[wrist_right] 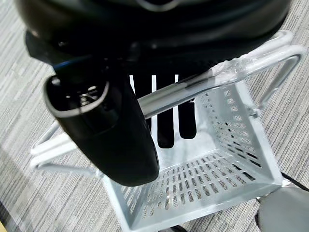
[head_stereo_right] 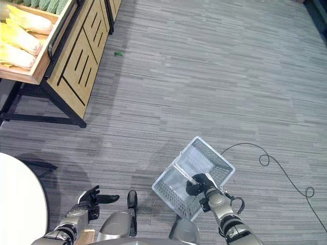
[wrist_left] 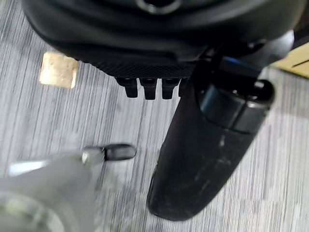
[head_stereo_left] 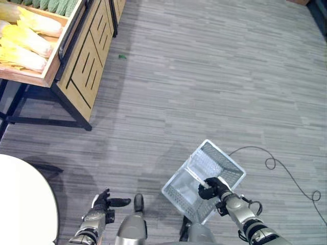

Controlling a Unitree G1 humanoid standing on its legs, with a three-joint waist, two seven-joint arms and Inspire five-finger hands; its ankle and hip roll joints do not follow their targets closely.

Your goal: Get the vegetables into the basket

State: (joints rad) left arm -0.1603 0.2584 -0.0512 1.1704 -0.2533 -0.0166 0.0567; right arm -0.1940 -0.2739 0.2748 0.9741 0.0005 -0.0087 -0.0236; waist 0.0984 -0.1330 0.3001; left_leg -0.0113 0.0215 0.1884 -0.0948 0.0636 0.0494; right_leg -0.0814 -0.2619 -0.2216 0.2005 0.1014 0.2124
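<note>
My right hand [head_stereo_left: 212, 189] grips the empty basket [head_stereo_left: 219, 159]; left hand [head_stereo_left: 102, 203] relaxed; vegetables [head_stereo_left: 28, 38] wait on the shelf [head_stereo_left: 48, 76].

basket [head_stereo_left: 219, 164]: white perforated, empty, hanging tilted | vegetables [head_stereo_left: 25, 38]: pale yellow, in wooden crate

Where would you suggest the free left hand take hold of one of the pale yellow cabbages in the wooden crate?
Probably round the middle of the nearest cabbage, coming from above: the heads lie on their sides in the open-topped wooden crate, whose wall blocks a sideways approach. The left hand hangs open; the right hand holds the basket.
</note>
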